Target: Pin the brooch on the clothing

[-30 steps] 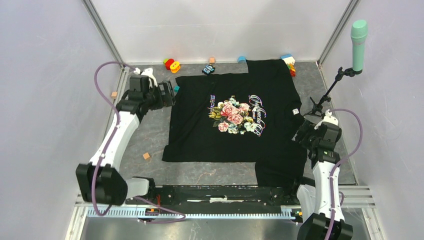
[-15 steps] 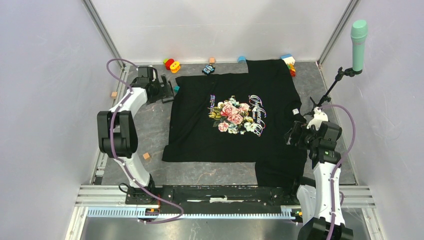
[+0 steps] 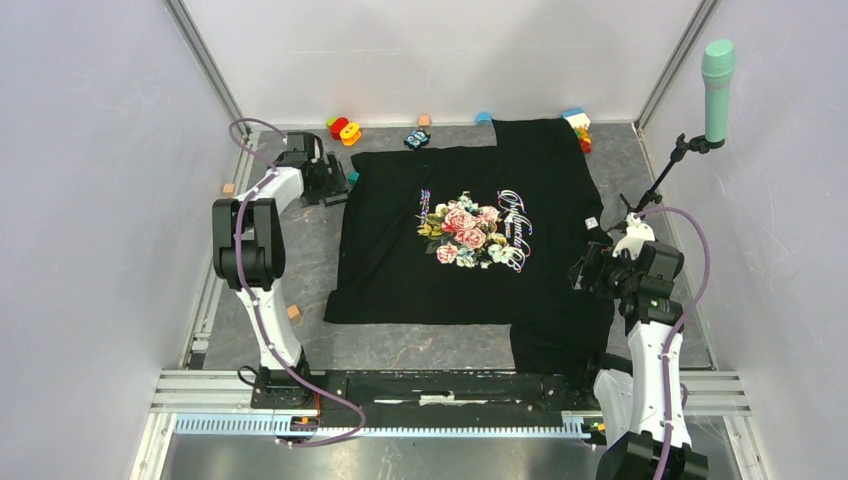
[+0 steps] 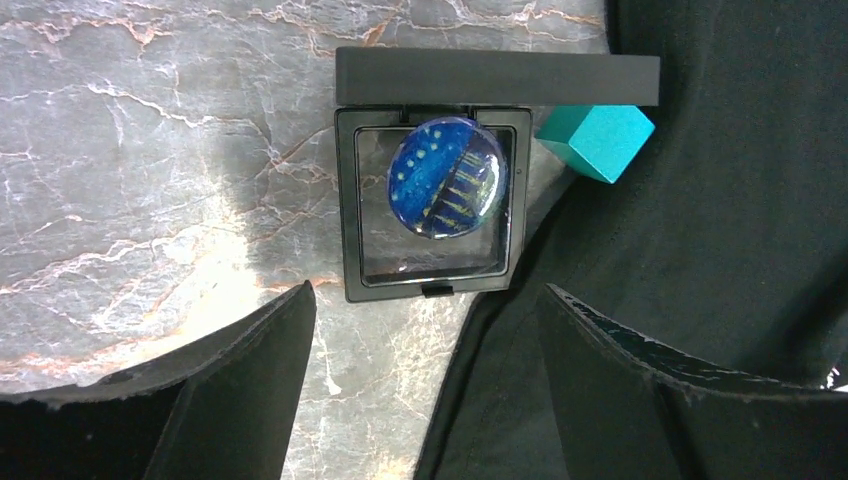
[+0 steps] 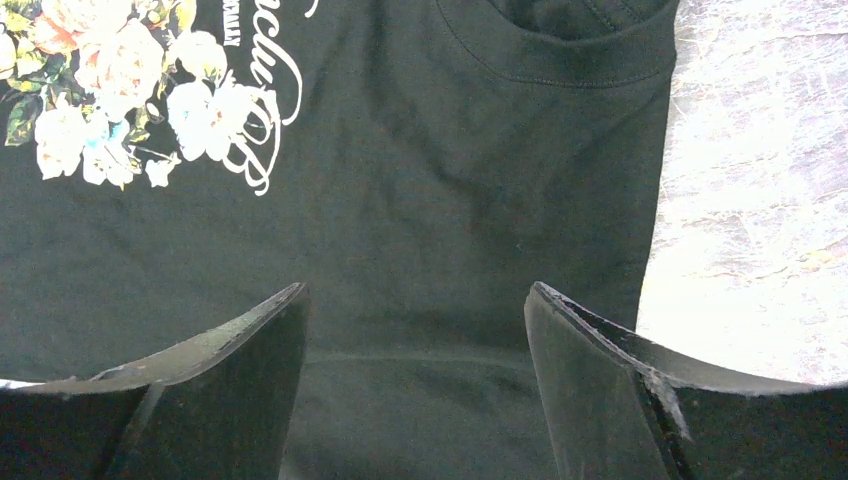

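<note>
Inventory for your station:

- **Left end effector** (image 4: 425, 325): fingers spread wide with nothing between them. It hangs over the marble-patterned bench (image 4: 150, 150).
- **Brooch** (image 4: 447, 178): a round blue disc with pale dots and stripes. It lies inside the open black frame case (image 4: 350, 230), just ahead of your left fingertips and centred between them.
- **Case lid** (image 4: 497, 76): it stands raised along the case's far side.
- **Teal cube** (image 4: 596, 140): ahead and to the right of your left end effector, just beside the case's far right corner.
- **Black T-shirt** (image 4: 700, 250): spread on the bench. Its edge runs between the fingers of your left end effector, with the right finger over the cloth.
- **Right end effector** (image 5: 415, 320): fingers wide apart and holding nothing. It is poised over plain black cloth.
- **Rose print** (image 5: 110, 70) and **cursive lettering** (image 5: 265, 110): ahead and to the left of your right end effector.
- **Collar** (image 5: 570, 50): ahead and to the right of your right end effector, with bare bench further right.
</note>
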{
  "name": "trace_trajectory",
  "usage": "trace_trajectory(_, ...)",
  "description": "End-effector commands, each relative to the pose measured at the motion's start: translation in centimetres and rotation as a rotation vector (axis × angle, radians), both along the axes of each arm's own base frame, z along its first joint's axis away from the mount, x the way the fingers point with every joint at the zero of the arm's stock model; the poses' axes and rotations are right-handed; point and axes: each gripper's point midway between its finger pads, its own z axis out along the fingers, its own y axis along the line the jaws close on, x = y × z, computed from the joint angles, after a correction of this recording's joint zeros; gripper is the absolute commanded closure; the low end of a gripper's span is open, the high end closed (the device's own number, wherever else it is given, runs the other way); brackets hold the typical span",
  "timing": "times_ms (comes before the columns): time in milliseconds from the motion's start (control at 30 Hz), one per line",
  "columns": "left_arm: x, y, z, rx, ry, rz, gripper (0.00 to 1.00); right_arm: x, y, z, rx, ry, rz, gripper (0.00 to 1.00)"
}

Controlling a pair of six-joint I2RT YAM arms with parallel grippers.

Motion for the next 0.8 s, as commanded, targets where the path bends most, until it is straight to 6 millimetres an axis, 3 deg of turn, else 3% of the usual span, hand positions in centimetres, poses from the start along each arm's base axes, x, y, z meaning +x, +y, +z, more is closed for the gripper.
trace_trajectory(0,2.3,0.6,1.5,0.041,-0.063,-0.014,0.14,0.8,0.3,1.4,0.012,-0.040,0.017,0.17)
trace_trajectory(500,3.6,1.2,-0.8,0.083,-0.011,-0.019,0.27,1.1,0.0,2.5,-0.004,-0.046,0.006,0.17)
trace_trajectory(767,4.0,2.2,-1.5,0.102,0.005,-0.012,0.27,1.0,-0.1,2.7,-0.005,-0.045,-0.010,0.26)
